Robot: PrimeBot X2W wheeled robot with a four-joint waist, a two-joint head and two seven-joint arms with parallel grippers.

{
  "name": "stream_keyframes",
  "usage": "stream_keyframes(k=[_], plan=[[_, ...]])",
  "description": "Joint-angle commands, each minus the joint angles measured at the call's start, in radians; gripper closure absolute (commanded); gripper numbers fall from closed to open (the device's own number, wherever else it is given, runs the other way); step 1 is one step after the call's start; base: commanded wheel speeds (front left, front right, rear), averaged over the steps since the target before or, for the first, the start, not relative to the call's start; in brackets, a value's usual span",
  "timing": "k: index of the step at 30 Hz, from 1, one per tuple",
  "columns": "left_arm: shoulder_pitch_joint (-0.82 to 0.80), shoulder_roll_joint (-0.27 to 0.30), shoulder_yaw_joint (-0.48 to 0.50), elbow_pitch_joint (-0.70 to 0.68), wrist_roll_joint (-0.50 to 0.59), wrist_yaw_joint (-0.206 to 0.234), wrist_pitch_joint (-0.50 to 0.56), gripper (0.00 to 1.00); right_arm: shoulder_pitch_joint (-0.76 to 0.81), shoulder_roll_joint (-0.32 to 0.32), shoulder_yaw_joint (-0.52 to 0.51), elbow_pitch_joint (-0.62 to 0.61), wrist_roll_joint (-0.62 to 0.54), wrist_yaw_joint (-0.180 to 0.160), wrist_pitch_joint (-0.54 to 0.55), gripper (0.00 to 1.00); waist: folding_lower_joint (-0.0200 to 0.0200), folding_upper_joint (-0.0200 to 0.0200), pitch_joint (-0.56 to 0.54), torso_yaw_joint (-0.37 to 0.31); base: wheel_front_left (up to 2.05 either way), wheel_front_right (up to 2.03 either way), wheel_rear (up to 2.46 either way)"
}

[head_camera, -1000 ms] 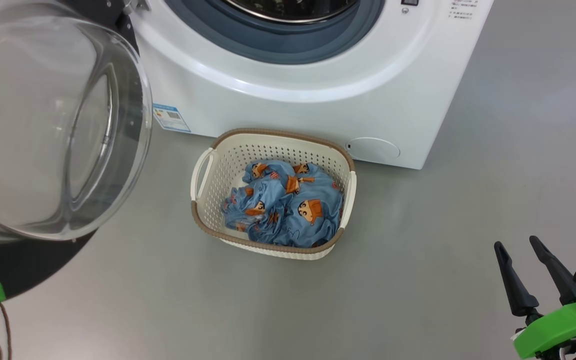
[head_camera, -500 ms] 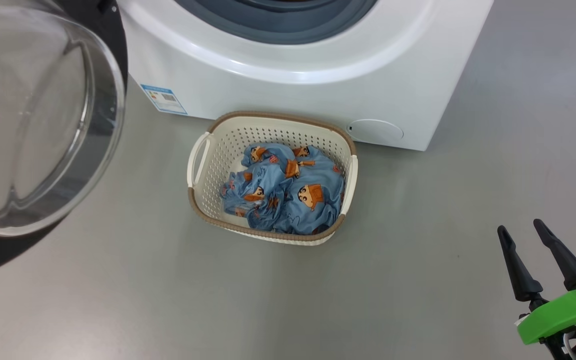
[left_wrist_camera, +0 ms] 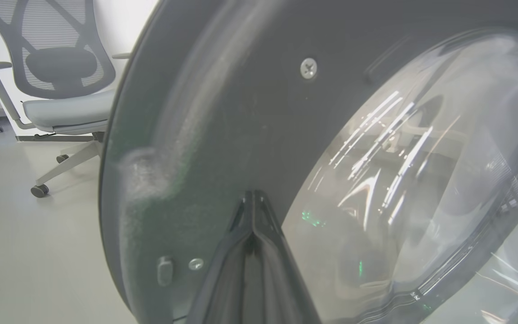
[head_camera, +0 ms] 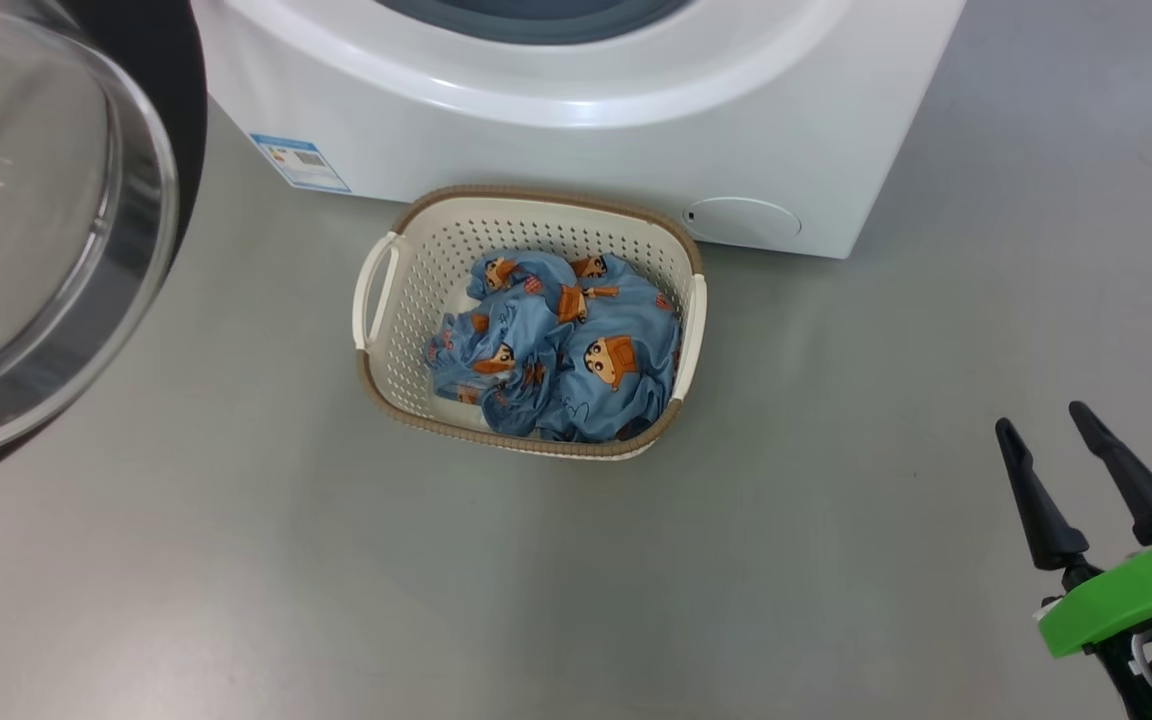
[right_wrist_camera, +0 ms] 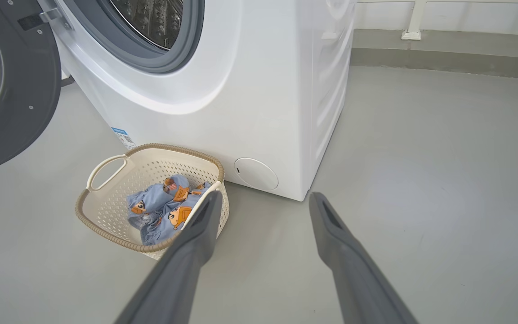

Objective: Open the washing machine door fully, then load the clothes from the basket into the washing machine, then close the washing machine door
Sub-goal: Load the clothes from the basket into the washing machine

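Big white front-loading washing machine (right_wrist_camera: 259, 90), drum exposed; glossy black-rimmed round glass door (right_wrist_camera: 20, 103) swung wide, left gripper (left_wrist_camera: 253, 200) at its rim, jaws pressed together. Opening looks done. Calls next for dipping spread, empty right gripper (head_camera: 1041, 417) into cream perforated plastic basket (head_camera: 536, 196) fronting the machine, pinching soft crumpled blue clothes (head_camera: 576, 350).

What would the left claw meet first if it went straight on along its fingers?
The washing machine door: the shut left claw points straight at its dark inner rim. It may be touching; depth is unclear.
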Motion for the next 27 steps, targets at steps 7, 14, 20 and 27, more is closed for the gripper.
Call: stream_keyframes(k=[7, 14, 20, 27], plan=[[-0.072, 0.125, 0.034, 0.068, 0.042, -0.007, -0.005, 1.0, -0.016, -0.034, 0.021, -0.028, -0.011, 0.001, -0.013, 0.0, 0.0, -0.0001, 0.028, -0.008, 0.0, 0.0, 0.0], [-0.121, 0.17, 0.042, 0.151, 0.071, 0.002, -0.005, 1.0, -0.034, -0.04, 0.036, -0.026, -0.012, 0.001, -0.013, 0.0, 0.0, -0.0001, 0.042, -0.019, 0.0, 0.0, 0.0], [-0.141, 0.185, 0.048, 0.185, 0.085, 0.007, -0.005, 1.0, -0.045, -0.039, 0.039, -0.023, -0.012, 0.001, -0.013, 0.0, 0.0, -0.0001, 0.048, -0.025, 0.0, 0.0, 0.0], [-0.112, 0.163, 0.053, 0.158, 0.096, 0.0, -0.005, 1.0, -0.034, -0.028, 0.036, -0.014, -0.011, 0.001, -0.013, 0.0, 0.0, -0.0001, 0.018, -0.025, 0.0, 0.0, 0.0]])
